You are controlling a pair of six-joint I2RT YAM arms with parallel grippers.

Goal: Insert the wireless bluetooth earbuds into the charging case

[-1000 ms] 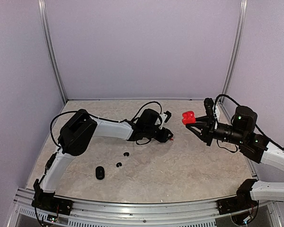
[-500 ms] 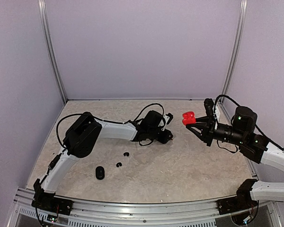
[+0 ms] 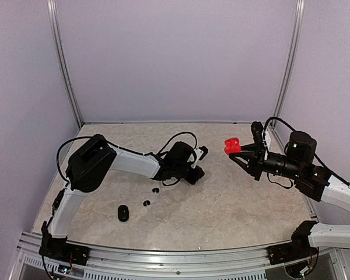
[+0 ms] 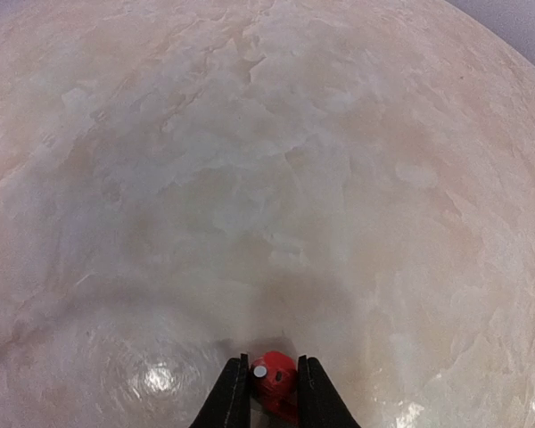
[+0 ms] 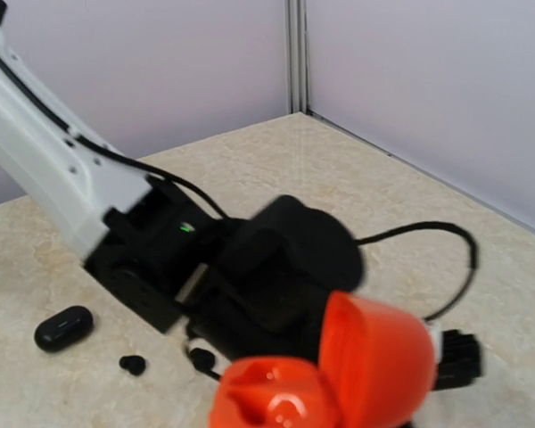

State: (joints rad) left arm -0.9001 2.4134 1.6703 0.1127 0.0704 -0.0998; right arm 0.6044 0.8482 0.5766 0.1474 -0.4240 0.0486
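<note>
In the left wrist view a red earbud [image 4: 275,378] with a small white dot sits between my left gripper's [image 4: 272,390] two black fingers [image 4: 231,397], which touch it on both sides just above the table. From above, that gripper [image 3: 195,174] is low over the table's middle and hides the bud. My right gripper [image 3: 237,153] holds the red charging case [image 3: 231,144] up in the air at the right, lid open. The right wrist view shows the case's empty wells [image 5: 276,401] and raised lid [image 5: 379,357]; its own fingers are hidden under the case.
Two black earbuds [image 3: 156,190] [image 3: 146,203] lie on the marble-patterned table [image 3: 221,204], left of the left gripper. A closed black case [image 3: 123,213] lies nearer the front. The left arm's cable [image 3: 181,135] loops above its wrist. Walls close in on three sides.
The left gripper has moved a little left and towards the front, and its jaws have narrowed onto the red earbud. The right arm and the red case have stayed still.
</note>
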